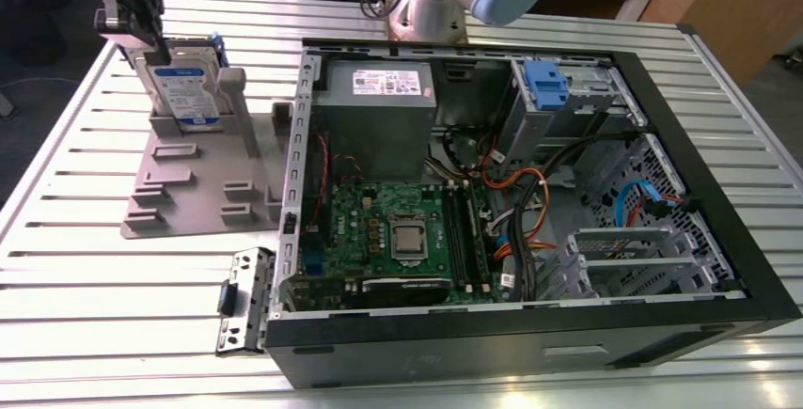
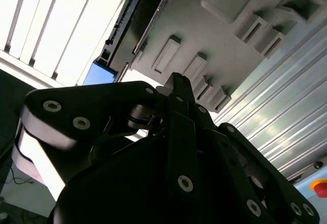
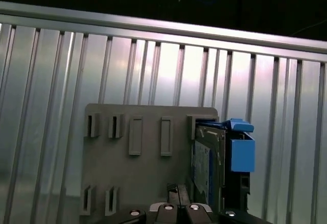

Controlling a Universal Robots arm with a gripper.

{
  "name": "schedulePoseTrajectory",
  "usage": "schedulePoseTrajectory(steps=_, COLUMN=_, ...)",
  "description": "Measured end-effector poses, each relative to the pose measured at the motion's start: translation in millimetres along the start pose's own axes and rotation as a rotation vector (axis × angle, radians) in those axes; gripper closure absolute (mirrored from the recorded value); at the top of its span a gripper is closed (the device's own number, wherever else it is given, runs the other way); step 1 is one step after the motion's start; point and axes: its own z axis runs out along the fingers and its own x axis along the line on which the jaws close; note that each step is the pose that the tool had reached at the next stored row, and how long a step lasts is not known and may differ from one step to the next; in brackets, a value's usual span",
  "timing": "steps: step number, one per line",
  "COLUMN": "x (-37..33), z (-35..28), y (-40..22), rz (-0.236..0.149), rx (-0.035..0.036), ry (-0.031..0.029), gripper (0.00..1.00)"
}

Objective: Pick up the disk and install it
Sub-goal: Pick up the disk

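Gripper (image 1: 160,52), clenched on nothing, is hovering by the top edge of the disk (image 1: 188,89) standing upright in the grey holder (image 1: 201,183) on the worktop (image 1: 75,268), probably risking knocking it askew if descending clenched or off-centre.

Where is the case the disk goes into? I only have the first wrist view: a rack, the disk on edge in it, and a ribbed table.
Observer: In the exterior view the case lies open on the table, on the exterior view's right of the rack.
Operator: How does the pincer stand to the disk?
Observer: The pincer is at the top edge of the disk, which stands upright in the rack. I cannot tell whether it grips.
Operator: Anything in the case's far side?
Observer: A grey cage with a blue tab stands there, next to the power supply.
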Motion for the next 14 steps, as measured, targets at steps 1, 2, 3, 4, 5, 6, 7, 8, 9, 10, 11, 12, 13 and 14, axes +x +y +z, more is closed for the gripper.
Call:
schedulePoseTrajectory(steps=1, x=0.1, z=0.1, y=0.0, rz=0.004, rx=0.0012, ry=-0.0109, gripper=0.9)
schedulePoseTrajectory(steps=2, x=0.1, z=0.2, y=0.0, rz=0.011, rx=0.0025, ry=-0.0198, gripper=0.9)
schedulePoseTrajectory(steps=3, x=0.1, z=0.4, y=0.0, rz=0.02, rx=0.0035, ry=-0.026, gripper=0.9)
schedulePoseTrajectory(steps=4, x=0.1, z=0.6, y=0.0, rz=0.031, rx=0.0045, ry=-0.0297, gripper=0.9)
schedulePoseTrajectory(steps=5, x=0.0, z=0.7, y=0.0, rz=0.043, rx=0.0053, ry=-0.031, gripper=0.9)
schedulePoseTrajectory(steps=6, x=0.0, z=0.7, y=0.0, rz=0.046, rx=0.0055, ry=-0.0311, gripper=0.9)
schedulePoseTrajectory(steps=7, x=0.0, z=0.7, y=0.0, rz=0.046, rx=0.0055, ry=-0.0312, gripper=0.9)
schedulePoseTrajectory(steps=8, x=0.1, z=0.7, y=0.0, rz=0.046, rx=0.0055, ry=-0.0312, gripper=0.9)
schedulePoseTrajectory(steps=9, x=0.1, z=0.7, y=0.0, rz=0.046, rx=0.0055, ry=-0.0312, gripper=0.9)
schedulePoseTrajectory(steps=10, x=0.1, z=0.7, y=0.0, rz=0.046, rx=0.0055, ry=-0.0312, gripper=0.9)
schedulePoseTrajectory(steps=11, x=0.1, z=0.7, y=0.0, rz=0.046, rx=0.0055, ry=-0.0312, gripper=0.9)
schedulePoseTrajectory(steps=12, x=0.1, z=0.7, y=0.0, rz=0.046, rx=0.0059, ry=-0.0313, gripper=0.9)
schedulePoseTrajectory(steps=13, x=0.1, z=0.8, y=0.1, rz=0.046, rx=0.0111, ry=-0.0309, gripper=0.9)
schedulePoseTrajectory(steps=14, x=0.2, z=1.0, y=0.3, rz=0.045, rx=0.0244, ry=-0.0301, gripper=0.9)
